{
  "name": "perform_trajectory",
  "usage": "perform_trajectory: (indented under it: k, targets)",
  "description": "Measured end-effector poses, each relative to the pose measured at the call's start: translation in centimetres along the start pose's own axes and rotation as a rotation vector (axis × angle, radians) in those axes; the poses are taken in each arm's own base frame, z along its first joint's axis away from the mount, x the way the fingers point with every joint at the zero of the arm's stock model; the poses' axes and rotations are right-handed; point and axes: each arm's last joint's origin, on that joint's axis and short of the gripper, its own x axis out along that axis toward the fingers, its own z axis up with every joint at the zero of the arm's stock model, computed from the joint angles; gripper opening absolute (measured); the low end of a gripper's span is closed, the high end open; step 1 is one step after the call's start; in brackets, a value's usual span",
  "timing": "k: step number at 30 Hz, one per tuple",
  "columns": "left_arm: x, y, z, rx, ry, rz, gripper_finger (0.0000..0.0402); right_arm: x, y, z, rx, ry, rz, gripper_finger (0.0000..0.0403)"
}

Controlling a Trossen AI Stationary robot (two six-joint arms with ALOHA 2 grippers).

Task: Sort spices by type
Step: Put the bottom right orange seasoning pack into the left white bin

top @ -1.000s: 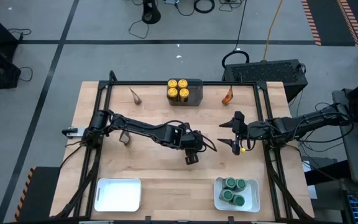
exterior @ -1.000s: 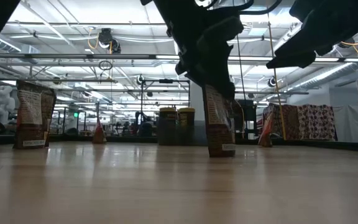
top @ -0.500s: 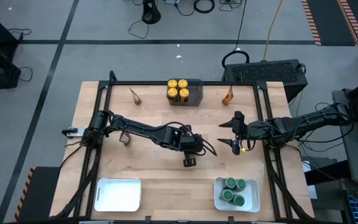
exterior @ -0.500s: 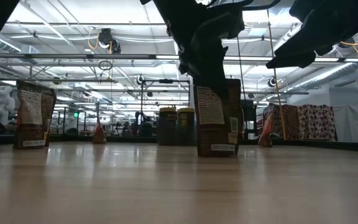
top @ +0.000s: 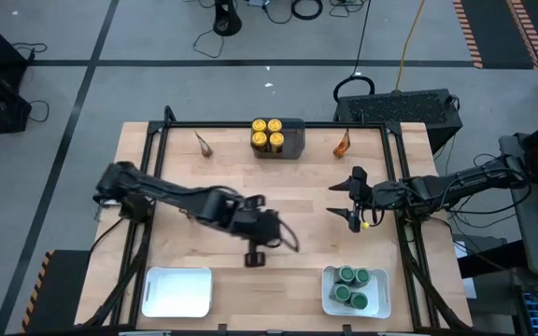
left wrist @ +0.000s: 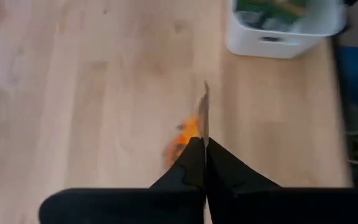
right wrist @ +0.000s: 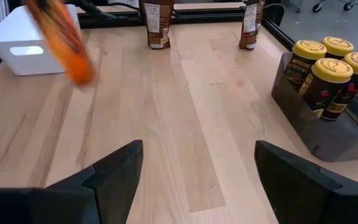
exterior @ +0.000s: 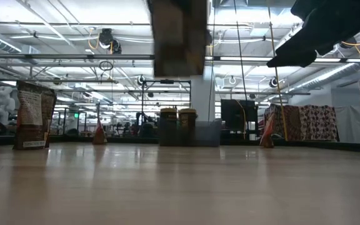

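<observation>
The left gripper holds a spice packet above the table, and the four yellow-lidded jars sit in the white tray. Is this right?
Not quite. The high view shows the yellow-lidded jars in the dark grey bin, not a white tray. The left gripper does hold a packet above the table.

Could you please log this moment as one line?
left pincer: shut on spice packet, lifted | right pincer: open, idle | goal: empty white tray

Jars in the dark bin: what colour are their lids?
Yellow lids on the jars in the bin; right wrist view shows it best.
</observation>
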Motion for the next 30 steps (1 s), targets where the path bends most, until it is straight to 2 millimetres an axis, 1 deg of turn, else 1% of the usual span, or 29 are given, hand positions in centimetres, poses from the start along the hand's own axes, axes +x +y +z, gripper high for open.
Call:
perform_trajectory:
  k: [3,8,11,14,17,22,27,30]
  targets:
    - [-3.0,-1.6,-1.2,-0.067,0.018,-0.030,0.0001,0.0,0.0,0.0,0.001,-0.003,0.001,0.0292]
    - [-7.3,-4.4,-3.8,-0.194,0.053,-0.057,0.0001,0.0,0.1,0.3,-0.004,-0.026,0.006,0.0292]
    - [-8.9,-6.1,-5.7,-0.239,0.108,-0.065,0.0001,0.0,0.1,0.5,-0.016,-0.044,0.010,0.0292]
    - [-9.9,-7.8,-7.6,-0.266,0.177,-0.045,0.0000,0.0,0.2,0.7,-0.019,-0.067,0.042,0.0292]
    - [-10.2,-9.3,-9.3,-0.284,0.196,-0.024,0.0000,0.0,0.3,0.8,-0.016,-0.071,0.073,0.0292]
    - [-9.8,-11.6,-11.9,-0.312,0.212,-0.016,0.0000,0.0,0.3,0.8,0.020,-0.064,0.088,0.0292]
    - [-9.0,-13.5,-15.3,-0.306,0.250,-0.003,0.0000,0.0,0.4,0.8,0.090,-0.061,0.089,0.0292]
    - [-8.3,-14.6,-17.1,-0.293,0.233,-0.020,0.0000,0.0,0.4,0.8,0.125,-0.067,0.089,0.0292]
